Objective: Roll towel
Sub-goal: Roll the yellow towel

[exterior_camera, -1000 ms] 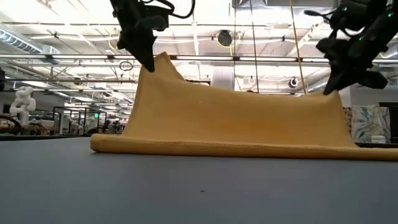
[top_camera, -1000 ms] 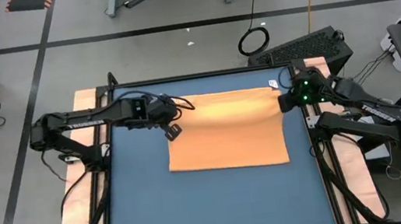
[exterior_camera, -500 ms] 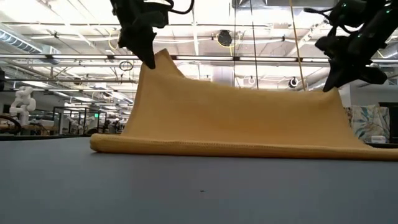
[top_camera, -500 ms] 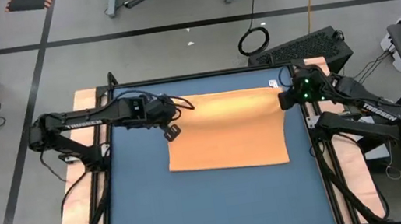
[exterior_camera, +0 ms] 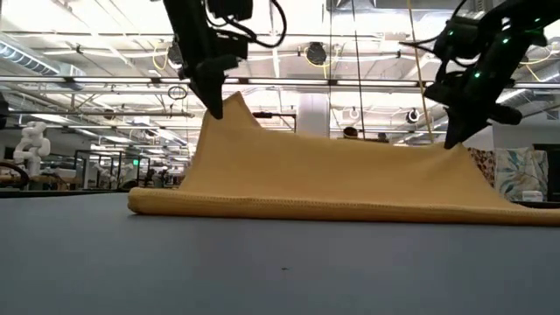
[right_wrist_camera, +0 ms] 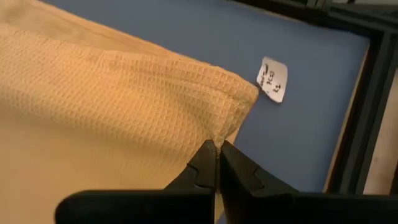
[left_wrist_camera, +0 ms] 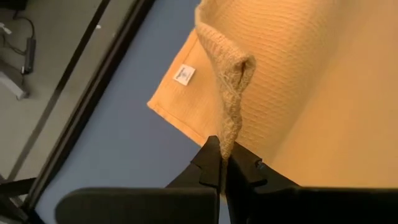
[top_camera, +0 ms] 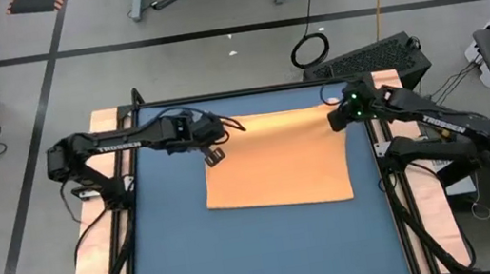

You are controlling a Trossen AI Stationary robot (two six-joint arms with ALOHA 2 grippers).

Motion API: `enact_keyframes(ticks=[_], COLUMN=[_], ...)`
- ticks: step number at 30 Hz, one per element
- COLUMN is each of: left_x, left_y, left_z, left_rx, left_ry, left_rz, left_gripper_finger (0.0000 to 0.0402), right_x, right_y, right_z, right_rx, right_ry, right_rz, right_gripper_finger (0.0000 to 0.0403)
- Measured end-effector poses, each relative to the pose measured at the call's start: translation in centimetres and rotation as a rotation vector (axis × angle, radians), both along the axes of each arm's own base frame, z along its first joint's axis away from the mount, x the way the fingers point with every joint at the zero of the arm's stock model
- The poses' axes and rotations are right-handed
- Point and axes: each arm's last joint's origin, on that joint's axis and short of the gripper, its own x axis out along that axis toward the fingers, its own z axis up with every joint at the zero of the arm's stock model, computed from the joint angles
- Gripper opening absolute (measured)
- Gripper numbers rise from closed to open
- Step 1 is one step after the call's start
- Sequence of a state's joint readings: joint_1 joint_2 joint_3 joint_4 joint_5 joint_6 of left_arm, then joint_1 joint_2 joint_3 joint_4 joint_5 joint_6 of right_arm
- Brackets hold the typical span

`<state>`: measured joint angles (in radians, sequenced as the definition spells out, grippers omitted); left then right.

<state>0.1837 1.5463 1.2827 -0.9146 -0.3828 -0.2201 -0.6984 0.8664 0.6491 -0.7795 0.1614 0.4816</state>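
Observation:
The orange-yellow towel lies on the blue mat with its near folded edge on the table and its far edge raised. My left gripper is shut on the raised far-left corner and also shows in the low view. My right gripper is shut on the raised far-right corner and also shows in the low view. A white tag sticks out by the right corner. Another white tag shows on the lower layer at the left. My left gripper pinches the towel's far-left corner between its two fingers, from above, slanting down. The corner is bunched into a narrow fold; how many layers, I cannot tell. The cloth hangs from the fingers down to the fold on the table. My right gripper pinches the towel's far-right corner between its two fingertips, from above, slanting down. The corner is lifted clear of the mat. The cloth slopes from it down to the near fold and sags slightly toward the other gripper.
The blue mat has free room in its near half and to the towel's left. Black frame rails and wooden side strips border it. A dark device sits beyond the far right corner.
Both grippers have stayed shut on the towel's raised corners and have moved a little toward each other and lower. The raised far edge stands lower and sags more between them. The near fold has stayed where it was.

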Motion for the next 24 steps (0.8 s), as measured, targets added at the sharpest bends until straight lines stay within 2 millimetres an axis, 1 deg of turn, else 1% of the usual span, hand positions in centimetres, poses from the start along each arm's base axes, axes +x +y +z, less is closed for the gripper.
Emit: enact_keyframes(ticks=[5, 9, 12, 16, 24], left_x=[1.1, 1.7, 1.8, 1.7, 1.4], left_y=[0.4, 0.9, 1.3, 2.5, 4.4], left_z=[-1.6, -2.5, -2.9, -3.2, -3.1], left_rx=[0.001, -0.003, 0.009, 0.030, 0.038], left_ry=[0.045, 0.061, 0.071, 0.081, 0.045], left_rz=[-0.017, -0.004, 0.014, 0.055, 0.116], left_gripper_finger=[0.0008, 0.0008, 0.0008, 0.0008, 0.0008], right_x=[0.9, 1.6, 2.1, 2.4, 3.2], right_y=[-0.8, -1.4, -1.9, -2.3, -2.9], right_z=[-1.0, -1.9, -2.5, -3.3, -4.3], right_rx=[0.033, 0.051, 0.063, 0.082, 0.084], right_ry=[0.049, 0.091, 0.097, 0.134, 0.161], right_rz=[-0.004, -0.013, -0.023, -0.064, -0.080], right_gripper_finger=[0.0000, 0.0000, 0.0000, 0.0000, 0.0000])
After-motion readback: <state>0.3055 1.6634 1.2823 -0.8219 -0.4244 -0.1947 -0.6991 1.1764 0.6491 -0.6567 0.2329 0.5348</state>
